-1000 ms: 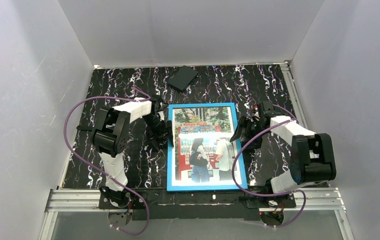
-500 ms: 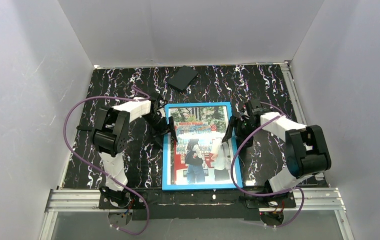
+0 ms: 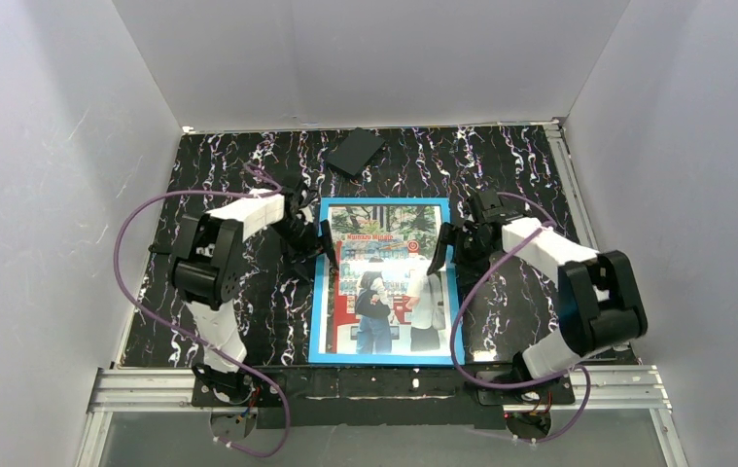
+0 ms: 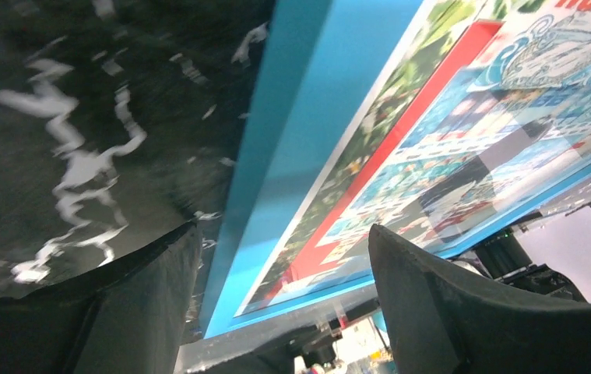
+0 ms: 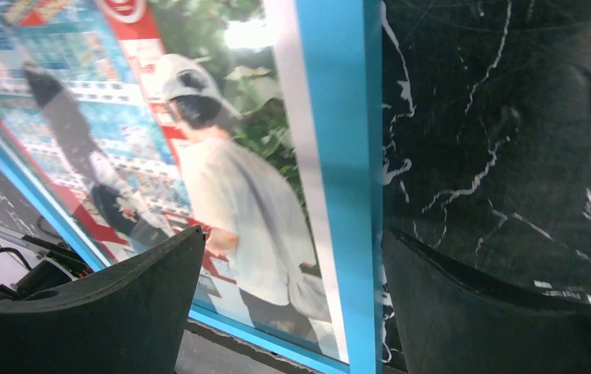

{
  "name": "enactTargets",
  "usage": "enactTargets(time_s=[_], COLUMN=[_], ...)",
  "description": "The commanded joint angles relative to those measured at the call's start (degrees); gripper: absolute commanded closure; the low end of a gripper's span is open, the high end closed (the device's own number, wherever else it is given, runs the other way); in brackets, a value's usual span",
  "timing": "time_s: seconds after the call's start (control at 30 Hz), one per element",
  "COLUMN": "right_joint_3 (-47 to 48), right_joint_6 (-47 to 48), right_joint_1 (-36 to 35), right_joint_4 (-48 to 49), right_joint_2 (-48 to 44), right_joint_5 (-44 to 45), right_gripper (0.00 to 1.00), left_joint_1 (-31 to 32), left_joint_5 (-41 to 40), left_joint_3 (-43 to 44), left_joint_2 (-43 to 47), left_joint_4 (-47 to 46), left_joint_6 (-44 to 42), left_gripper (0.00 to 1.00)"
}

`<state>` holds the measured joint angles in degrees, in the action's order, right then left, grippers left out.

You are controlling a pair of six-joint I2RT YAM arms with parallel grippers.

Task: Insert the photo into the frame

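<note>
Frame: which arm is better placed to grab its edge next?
Probably right: the right fingers, open, straddle the frame squarely at its blue edge. The left fingers straddle it too, but slanted.

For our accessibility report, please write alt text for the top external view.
A bright blue rectangular frame holding a vending-machine photo lies on a black marbled table, with the left fingers and right fingers at its two long edges. A small black slab lies beyond it.

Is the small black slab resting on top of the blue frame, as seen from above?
No, the black slab lies on the table beyond the frame's far edge, clearly apart from it.
</note>
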<state>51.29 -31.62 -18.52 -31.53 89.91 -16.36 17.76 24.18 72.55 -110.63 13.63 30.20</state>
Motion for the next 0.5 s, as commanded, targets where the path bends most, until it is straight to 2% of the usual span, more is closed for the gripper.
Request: enactTargets(time_s=[0.0,0.2,0.47], right_joint_3=[3.8,5.8,3.5], right_joint_6=[-0.3,0.3,3.4], right_joint_1=[-0.4,0.1,0.7], right_joint_4=[-2.8,-4.7,-1.6], right_joint_2=[-8.8,-18.5,-32.5], right_joint_5=[3.5,7.4,19.1], right_gripper=[0.08,0.05,0.05], left_joint_1=[-3.1,-6.2,-7.5], left_joint_5=[-5.2,-13.9,-26.7], left_joint_3=[-5.4,-11.7,-21.4], left_joint_2=[11.4,28.9,53.7], left_joint_4=[3.2,-0.5,-2.3], left_joint_6=[0.0,-3.3,-12.0], left_gripper=[0.18,0.02,0.02])
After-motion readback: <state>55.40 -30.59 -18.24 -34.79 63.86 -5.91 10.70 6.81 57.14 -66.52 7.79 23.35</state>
